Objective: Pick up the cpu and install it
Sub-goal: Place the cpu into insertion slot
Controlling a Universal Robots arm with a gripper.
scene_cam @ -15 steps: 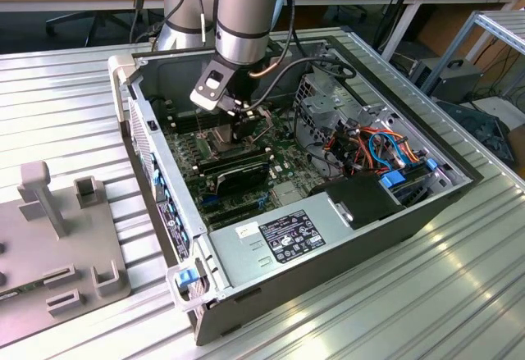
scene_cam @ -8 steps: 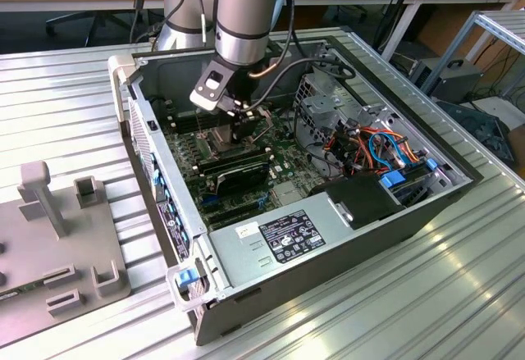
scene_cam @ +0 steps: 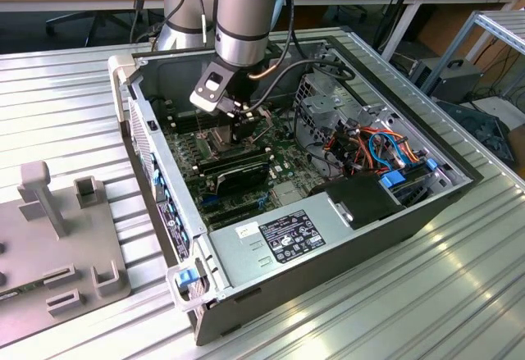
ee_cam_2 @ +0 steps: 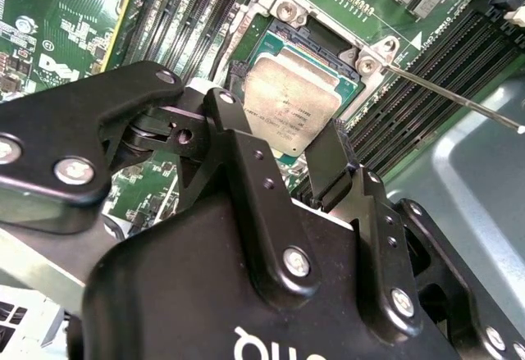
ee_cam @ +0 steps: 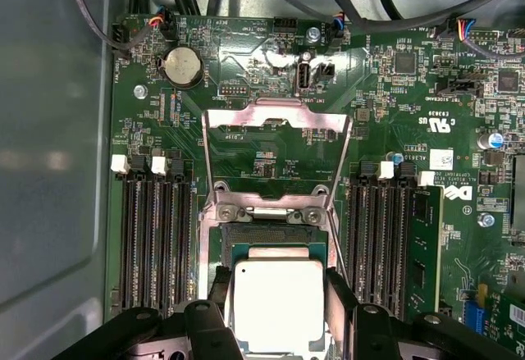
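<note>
CPU (ee_cam_2: pixel 295 97): gripped by its opposite edges in the clenched tool (ee_cam_2: pixel 279 122), just over the open socket (ee_cam: pixel 275 233) on the motherboard (ee_cam: pixel 394 114). Load plate (ee_cam: pixel 279 143) swung back. Handling: keep level, match corners, lower without sliding.

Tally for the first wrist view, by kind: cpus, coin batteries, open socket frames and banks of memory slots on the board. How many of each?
cpu: 1
coin battery: 1
socket frame, swung open: 1
slot banks: 2
Total: 5
</note>
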